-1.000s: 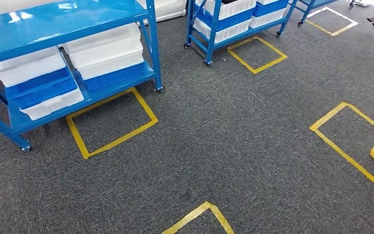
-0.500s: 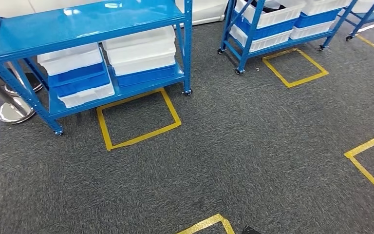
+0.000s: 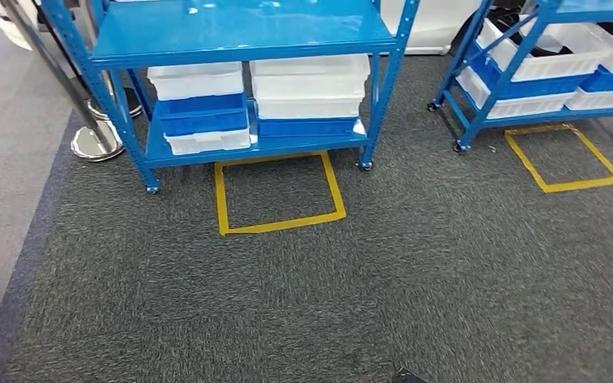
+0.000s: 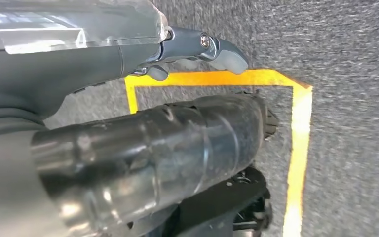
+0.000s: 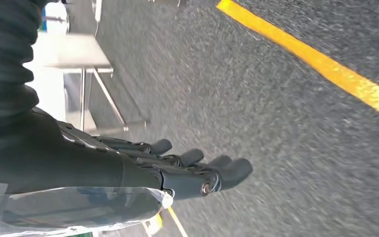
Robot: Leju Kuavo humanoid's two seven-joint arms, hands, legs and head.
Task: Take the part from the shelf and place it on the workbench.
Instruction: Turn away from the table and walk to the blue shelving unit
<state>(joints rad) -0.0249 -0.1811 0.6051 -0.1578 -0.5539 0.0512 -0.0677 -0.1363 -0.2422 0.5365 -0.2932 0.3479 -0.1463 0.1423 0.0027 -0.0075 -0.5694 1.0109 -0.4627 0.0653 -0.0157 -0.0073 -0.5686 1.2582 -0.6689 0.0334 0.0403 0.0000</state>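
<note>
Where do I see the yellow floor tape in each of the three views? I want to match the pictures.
Head view: a yellow tape square on the carpet, directly in front of the nearest blue shelf.
Left wrist view: a tape corner on the floor beyond the left hand.
Right wrist view: a diagonal strip, apart from the right hand.
Shared landmark: the dark grey carpet.

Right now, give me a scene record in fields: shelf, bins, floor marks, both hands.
near shelf: blue metal shelf unit on casters, straight ahead
lower tier: white and blue bins stacked in two piles
second shelf: blue rack to the right, also holding white and blue bins
floor mark: yellow tape square on grey carpet in front of near shelf
left hand: hanging over carpet, holds nothing
right hand: fingers extended, holds nothing
part: not identifiable
stanchion base: left of near shelf
</note>
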